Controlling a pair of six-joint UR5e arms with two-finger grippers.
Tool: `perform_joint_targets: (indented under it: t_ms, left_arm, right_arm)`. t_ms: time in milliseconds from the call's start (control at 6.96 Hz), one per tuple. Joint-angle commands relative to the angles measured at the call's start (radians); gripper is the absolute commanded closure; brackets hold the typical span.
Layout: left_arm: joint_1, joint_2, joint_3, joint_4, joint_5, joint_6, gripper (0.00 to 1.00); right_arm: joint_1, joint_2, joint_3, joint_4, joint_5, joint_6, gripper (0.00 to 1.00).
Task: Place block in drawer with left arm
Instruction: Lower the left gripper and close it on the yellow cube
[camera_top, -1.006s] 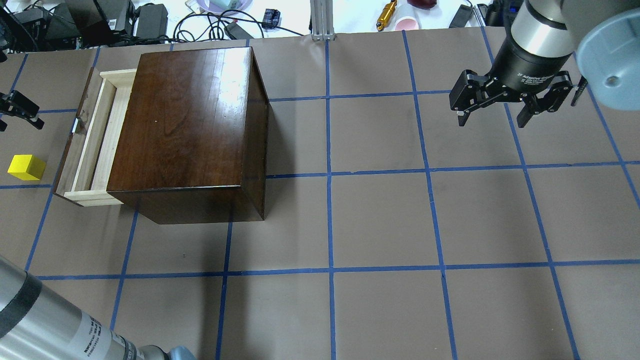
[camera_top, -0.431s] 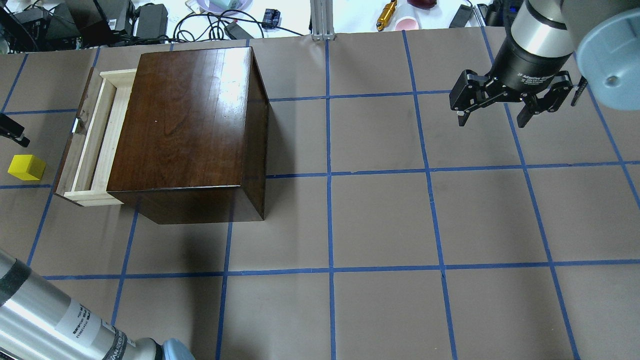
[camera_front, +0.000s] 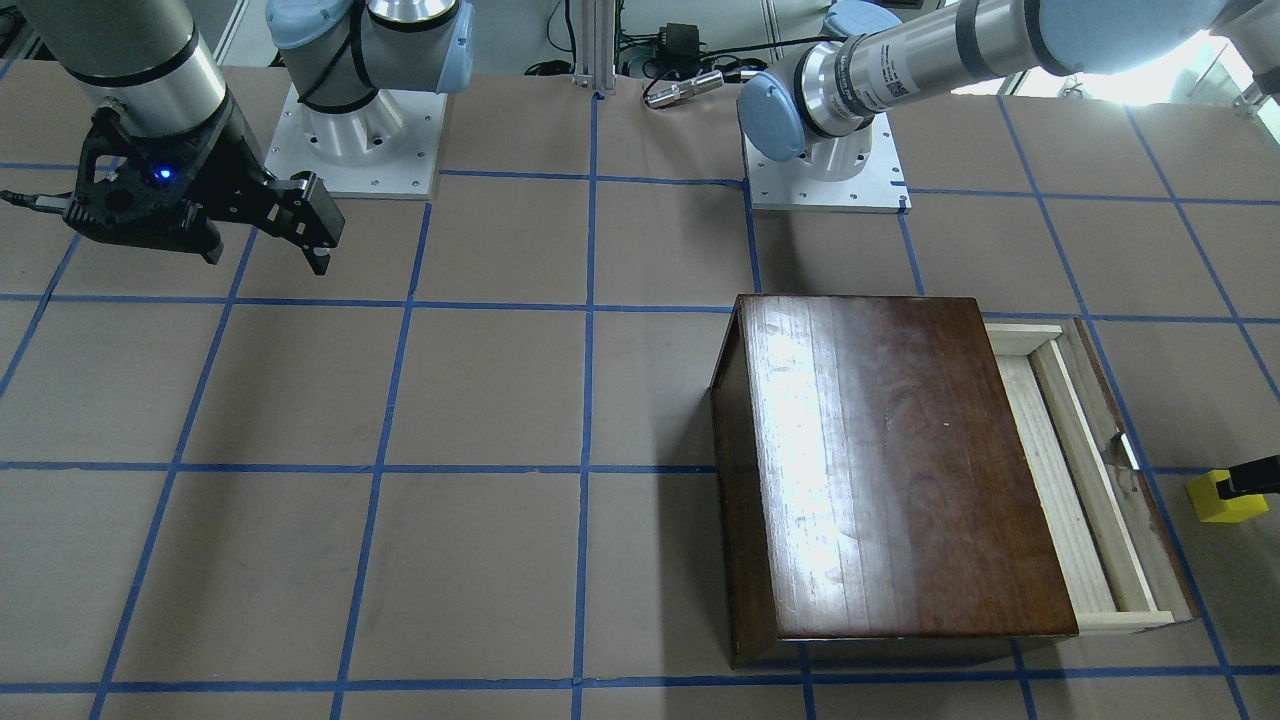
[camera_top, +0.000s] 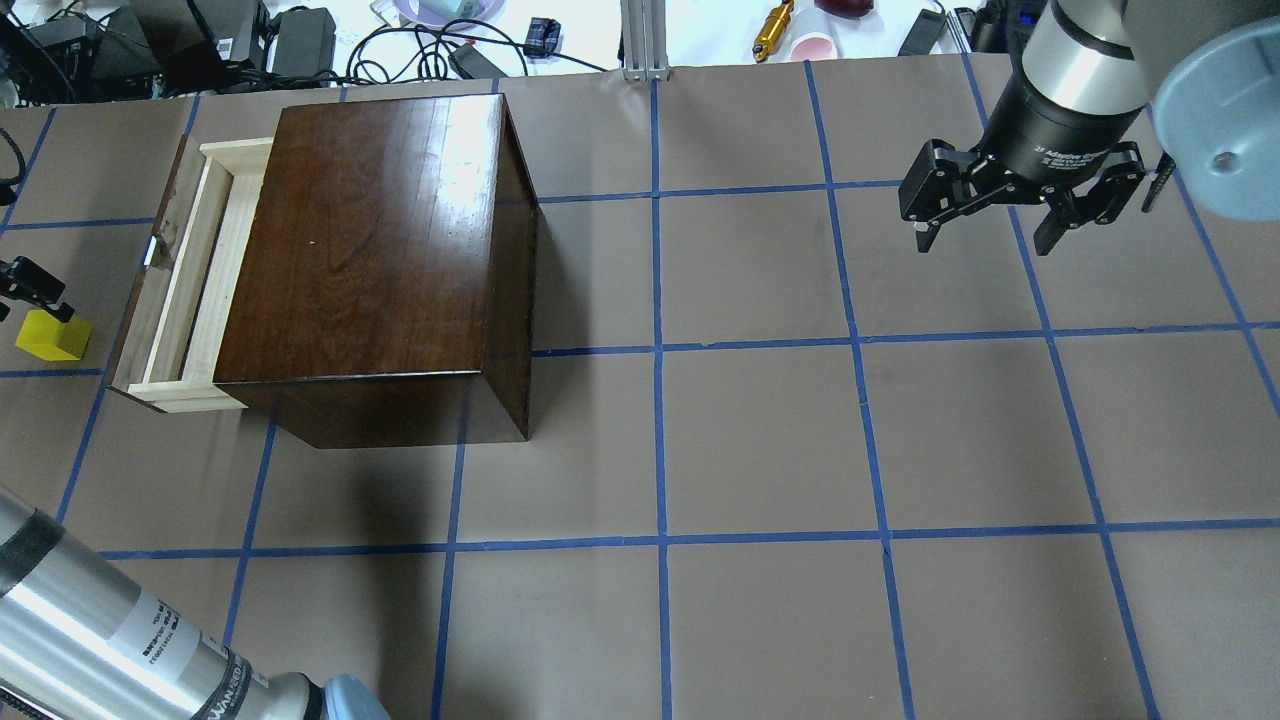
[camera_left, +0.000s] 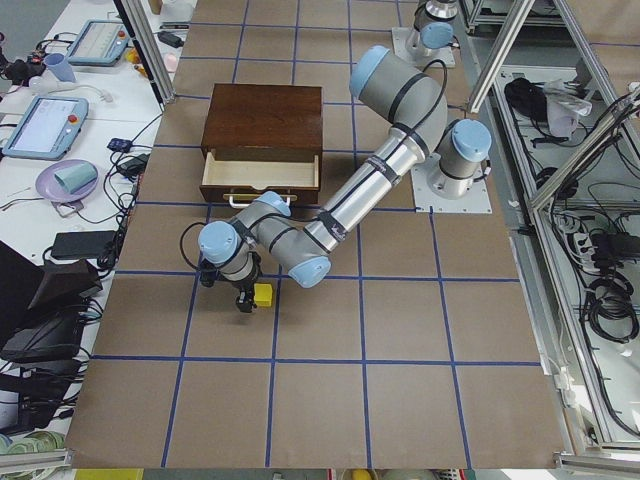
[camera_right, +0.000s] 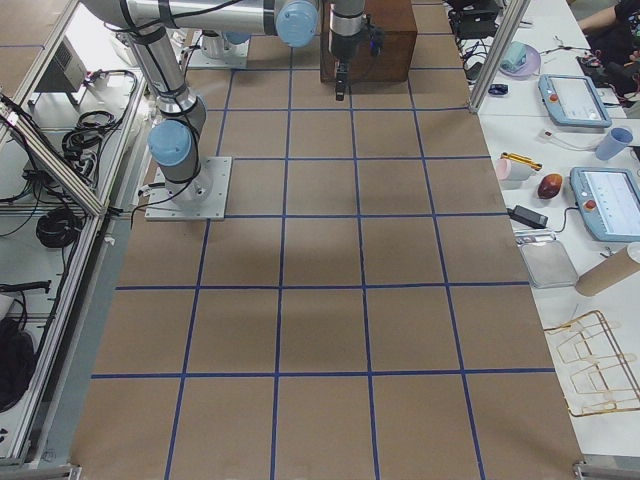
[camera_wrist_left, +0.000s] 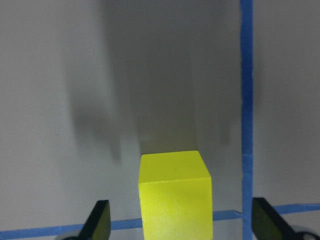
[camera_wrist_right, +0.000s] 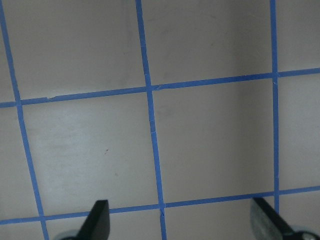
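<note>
Block sits between the spread jaws of your left gripper (nothing gripped yet); next, lower, clamp it, then carry it to the open drawer.

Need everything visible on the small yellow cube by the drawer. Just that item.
The small yellow cube is bright, plain-faced and matte, no markings; painted wood or plastic, cannot tell. It sits flat on the brown paper-covered table, beside but clear of the dark front panel of the open wooden drawer, near a blue tape line. The open left gripper straddles it, a gap showing between cube and fingers on each side, so only the table touches it.
</note>
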Motion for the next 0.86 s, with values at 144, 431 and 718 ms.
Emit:
perform_joint_targets:
  t_ms: [144,431,718]
  left_arm:
    - [0.001,-0.018,-0.013,0.007,-0.001,-0.001,0.02]
    - [0.003,-0.018,-0.015,0.01,-0.001,0.026,0.22]
    - [0.003,-0.019,-0.015,0.027,-0.001,0.069,0.63]
  right_arm:
    - [0.0,0.0,0.0,0.0,0.0,0.0,0.0]
    - [0.0,0.0,0.0,0.0,0.0,0.0,0.0]
    - [0.0,0.0,0.0,0.0,0.0,0.0,0.0]
